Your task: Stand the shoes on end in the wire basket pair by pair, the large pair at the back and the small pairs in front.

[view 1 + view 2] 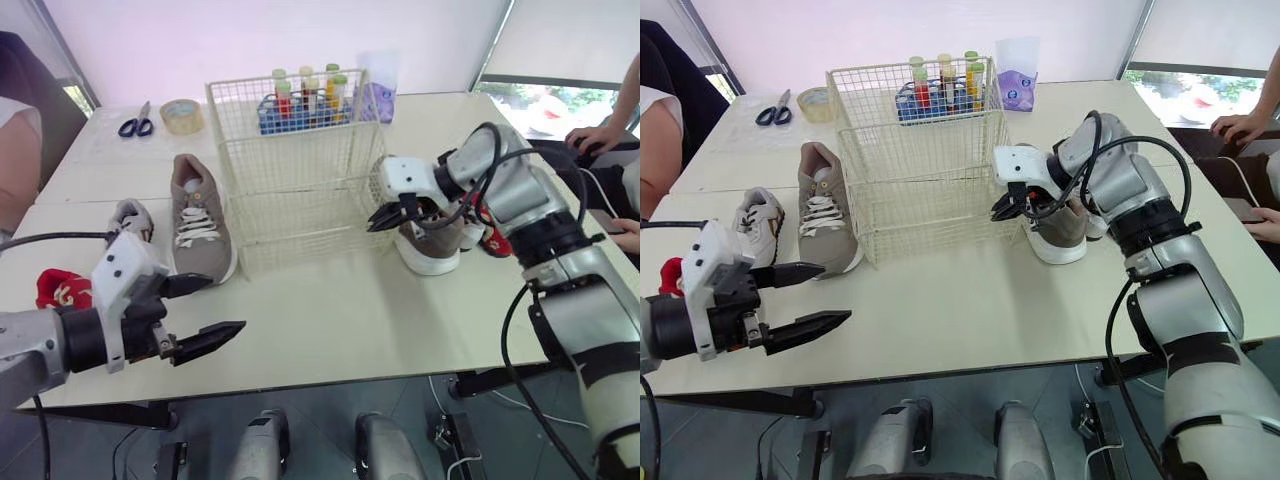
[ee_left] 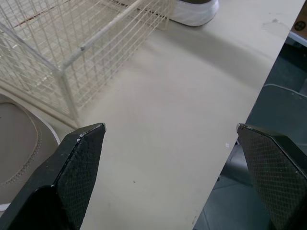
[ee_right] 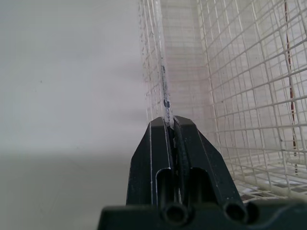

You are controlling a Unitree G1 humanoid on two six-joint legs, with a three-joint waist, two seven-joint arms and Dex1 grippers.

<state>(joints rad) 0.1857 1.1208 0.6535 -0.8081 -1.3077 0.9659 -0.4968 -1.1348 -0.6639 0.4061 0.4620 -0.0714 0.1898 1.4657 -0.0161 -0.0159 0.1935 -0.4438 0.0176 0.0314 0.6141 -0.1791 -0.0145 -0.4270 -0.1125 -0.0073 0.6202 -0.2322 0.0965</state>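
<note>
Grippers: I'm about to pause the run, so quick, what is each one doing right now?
Left gripper: open, holding nothing.
Right gripper: closed on an edge wire of the basket.

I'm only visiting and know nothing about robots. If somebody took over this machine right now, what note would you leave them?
Left pincer: open, holding nothing, above the table near its front.
Right pincer: shut on a wire at the wire basket's right side.
Shoes: large tan shoe, small grey shoe and small red shoe left of the basket; other tan shoe and second red shoe right of it.
Done: no shoe is in the basket.
Left: stand every pair inside.
</note>
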